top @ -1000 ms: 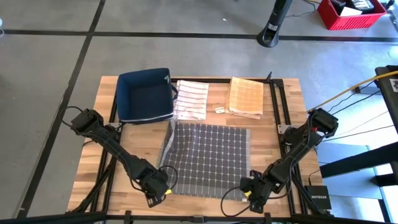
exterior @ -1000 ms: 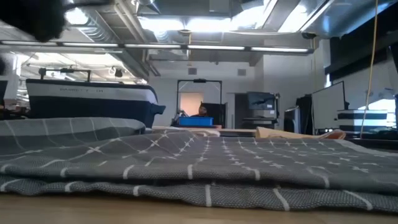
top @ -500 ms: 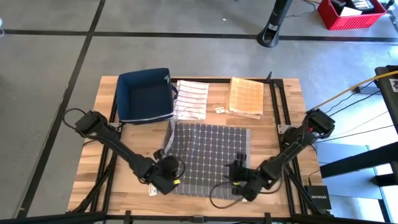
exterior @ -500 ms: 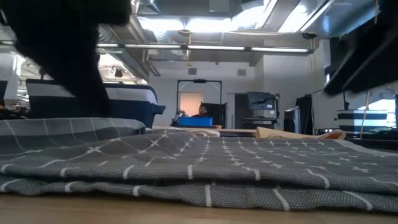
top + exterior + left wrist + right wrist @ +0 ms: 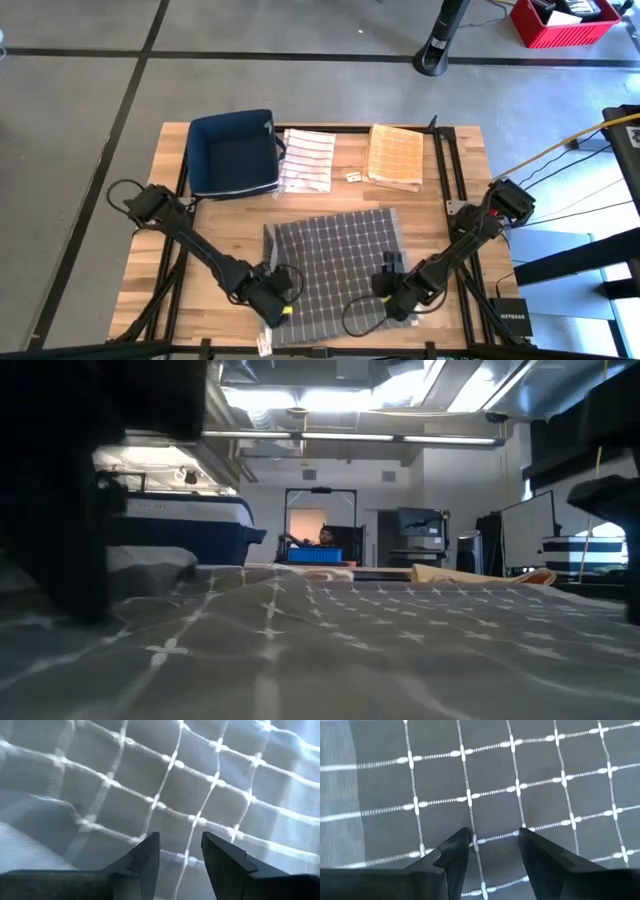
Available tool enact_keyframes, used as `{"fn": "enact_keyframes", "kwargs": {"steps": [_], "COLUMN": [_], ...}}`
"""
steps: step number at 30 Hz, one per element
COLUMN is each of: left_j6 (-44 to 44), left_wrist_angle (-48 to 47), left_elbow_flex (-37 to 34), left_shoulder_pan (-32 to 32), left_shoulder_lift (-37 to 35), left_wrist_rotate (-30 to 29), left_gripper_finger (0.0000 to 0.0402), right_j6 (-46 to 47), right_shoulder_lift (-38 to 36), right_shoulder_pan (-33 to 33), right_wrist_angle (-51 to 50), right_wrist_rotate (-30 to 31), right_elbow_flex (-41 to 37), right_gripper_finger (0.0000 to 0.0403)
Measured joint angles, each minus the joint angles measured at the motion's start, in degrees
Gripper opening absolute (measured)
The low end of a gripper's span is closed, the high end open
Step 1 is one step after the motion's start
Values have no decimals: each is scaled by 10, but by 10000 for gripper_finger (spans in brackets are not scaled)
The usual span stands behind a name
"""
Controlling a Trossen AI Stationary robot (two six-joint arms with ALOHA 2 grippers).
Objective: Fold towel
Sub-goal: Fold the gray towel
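Lying doubled on the wooden bench (image 5: 450,200): grey grid-patterned towel (image 5: 335,255). Hovering over towel's left and right sides, parted and gripping nothing: left pincer (image 5: 270,303), right pincer (image 5: 393,290), likely releasing fold.

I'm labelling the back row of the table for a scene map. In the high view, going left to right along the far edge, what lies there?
Navy bin → white striped towel → small tag → orange checked towel.
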Motion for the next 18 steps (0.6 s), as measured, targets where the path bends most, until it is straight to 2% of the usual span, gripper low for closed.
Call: {"fn": "enact_keyframes", "kwargs": {"steps": [3, 5, 7, 9, 11, 18], "left_j6": [65, 123, 176, 224, 256, 283], "left_wrist_angle": [-42, -102, -163, -200, -218, -267], "left_elbow_flex": [54, 85, 107, 112, 107, 34], "left_shoulder_pan": [6, 16, 32, 56, 88, 186], "left_shoulder_lift": [-34, -54, -56, -56, -59, -35], "left_wrist_rotate": [-29, -84, -157, -202, -200, -104], "left_gripper_finger": [139, 139, 139, 139, 139, 139], "right_j6": [0, -2, -7, -17, -17, -15], "right_shoulder_lift": [1, 4, 4, 5, 9, 25], "right_shoulder_pan": [16, 23, 25, 25, 25, 26], "right_wrist_angle": [27, 49, 59, 62, 64, 71], "right_wrist_rotate": [34, 66, 70, 72, 81, 96], "right_elbow_flex": [-2, -3, -4, -4, -4, -1], "right_gripper_finger": [171, 167, 166, 165, 166, 166]}}
